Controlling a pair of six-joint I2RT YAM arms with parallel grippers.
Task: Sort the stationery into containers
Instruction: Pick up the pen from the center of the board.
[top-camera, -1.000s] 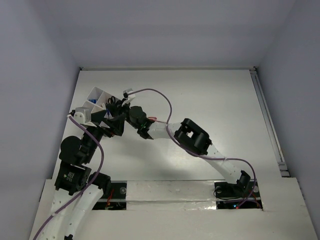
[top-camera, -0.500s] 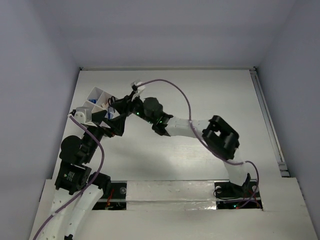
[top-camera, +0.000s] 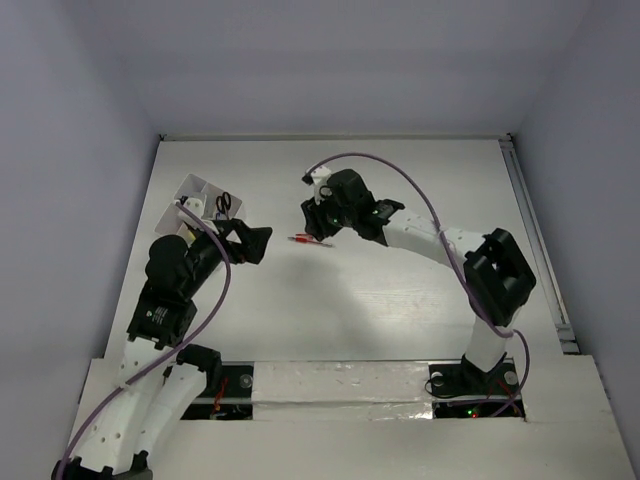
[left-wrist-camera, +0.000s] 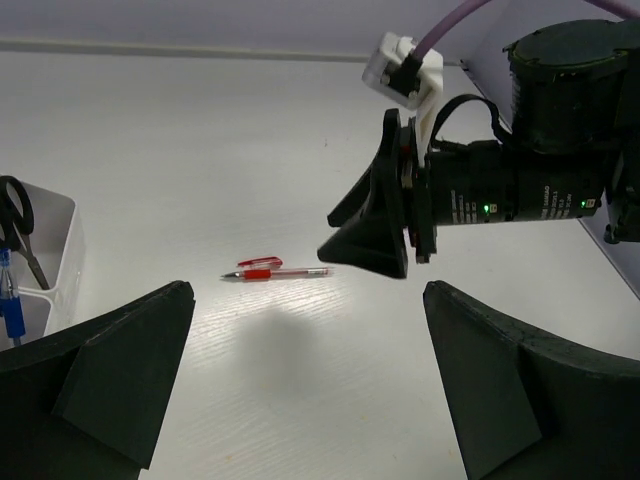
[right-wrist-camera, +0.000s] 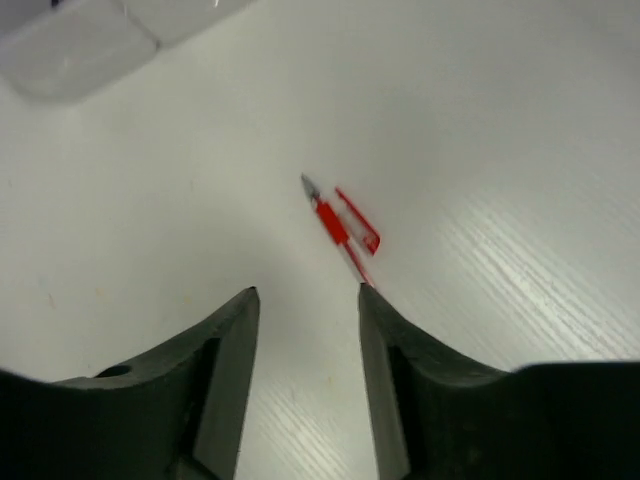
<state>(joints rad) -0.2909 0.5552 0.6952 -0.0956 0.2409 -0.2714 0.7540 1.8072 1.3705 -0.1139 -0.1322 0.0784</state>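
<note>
At centre of the overhead frame: thin red pen (top-camera: 308, 240), flat on the table (top-camera: 420, 170), apart from the organiser box (top-camera: 196, 184) at upper left, so unsorted. Right gripper (top-camera: 320, 228) directly over it, fingers half parted, empty, seemingly poised to pick. Left gripper (top-camera: 256, 243) by the box, fingers wide, empty.

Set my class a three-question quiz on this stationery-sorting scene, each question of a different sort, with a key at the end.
1. True or false: the red pen lies on the table, gripped by neither pincer.
2. Where are the scissors? A: in the white organiser box. B: under the right arm. C: at the table's far right edge.
3. Fill the gap: the jaws of the left pincer stand ____, with nothing between them.

Key: 1 true; 2 A; 3 open.
</note>
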